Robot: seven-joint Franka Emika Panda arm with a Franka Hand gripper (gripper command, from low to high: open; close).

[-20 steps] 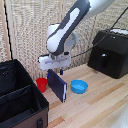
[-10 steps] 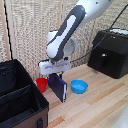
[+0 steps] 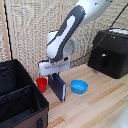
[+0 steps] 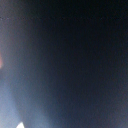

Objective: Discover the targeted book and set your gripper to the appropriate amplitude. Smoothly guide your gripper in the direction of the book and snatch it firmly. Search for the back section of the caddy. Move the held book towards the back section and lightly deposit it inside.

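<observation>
Gripper [image 3: 55,74] sits closed on top edge of upright book [image 3: 58,87], book standing on the table [image 3: 100,107] between red cup [image 3: 42,84] and blue bowl [image 3: 79,86] (wrist view just dark blur); caddy [image 3: 20,100] at the exterior view's left

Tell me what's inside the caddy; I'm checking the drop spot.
The caddy shows only dark walls and an inner divider; nothing is visible inside. Its floor is in shadow and the frame cuts off part, so small contents can't be ruled out.
</observation>
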